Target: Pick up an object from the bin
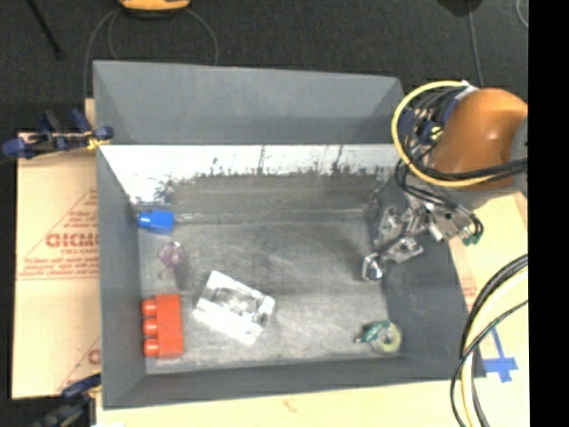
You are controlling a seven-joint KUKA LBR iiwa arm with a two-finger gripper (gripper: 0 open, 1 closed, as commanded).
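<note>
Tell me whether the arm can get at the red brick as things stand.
Probably yes: nothing lies on the brick, and the packet beside it is apart; the left wall is close, though.

A red brick (163,326) lies in the bin's (249,105) near-left corner, with a clear packet (233,306) just beside it. A blue block (156,221) sits by the far-left corner.

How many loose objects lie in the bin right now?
5: blue piece upper left, purplish bit below it, red block lower left, white packet beside it, greenish ring lower right, nearest the gripper. The arm may hide others.
</note>
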